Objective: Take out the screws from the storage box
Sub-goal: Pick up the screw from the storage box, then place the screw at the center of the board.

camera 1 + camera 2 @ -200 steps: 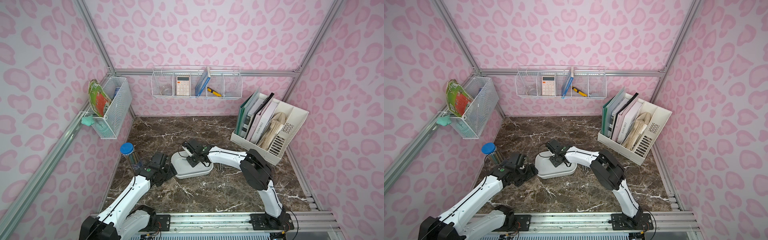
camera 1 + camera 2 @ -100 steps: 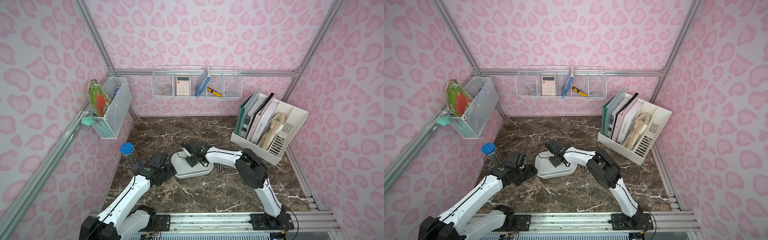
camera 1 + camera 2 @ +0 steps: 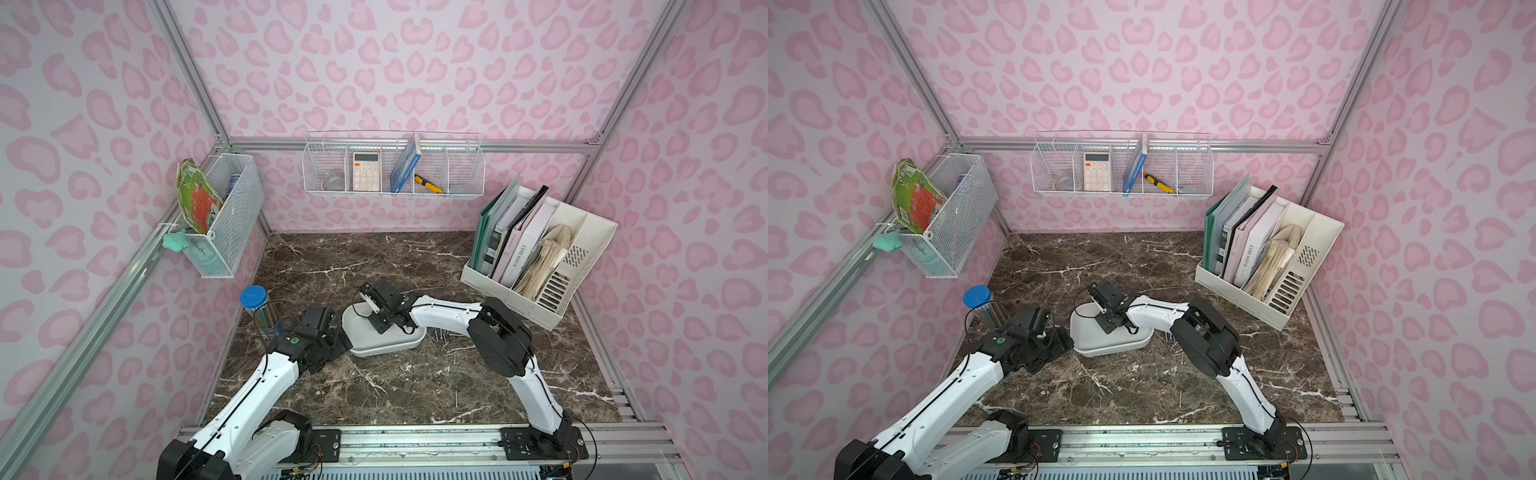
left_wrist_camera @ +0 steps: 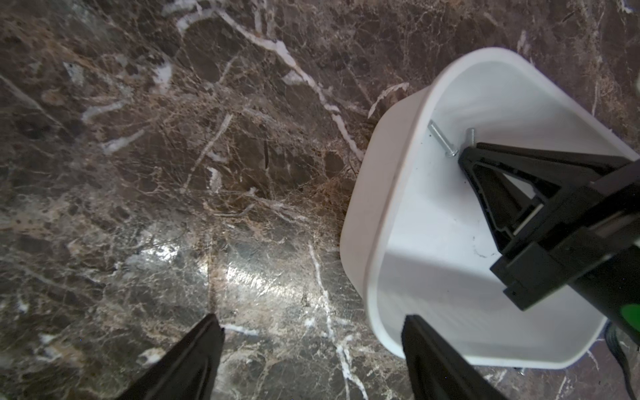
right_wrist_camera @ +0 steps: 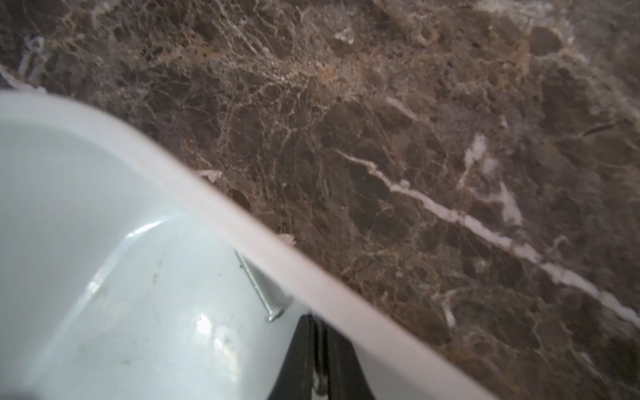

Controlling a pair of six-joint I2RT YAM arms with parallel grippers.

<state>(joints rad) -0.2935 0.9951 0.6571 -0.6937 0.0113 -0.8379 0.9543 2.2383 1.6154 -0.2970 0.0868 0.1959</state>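
Shallow white plastic tray on dark marble tabletop, centre; slender silver metal screws inside, more on tabletop right.

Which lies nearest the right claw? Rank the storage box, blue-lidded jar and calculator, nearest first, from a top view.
1. storage box: the right claw, shut on a screw, reaches inside it.
2. blue-lidded jar: on the table, to the robot's left.
3. calculator: in the wire basket on the back wall.
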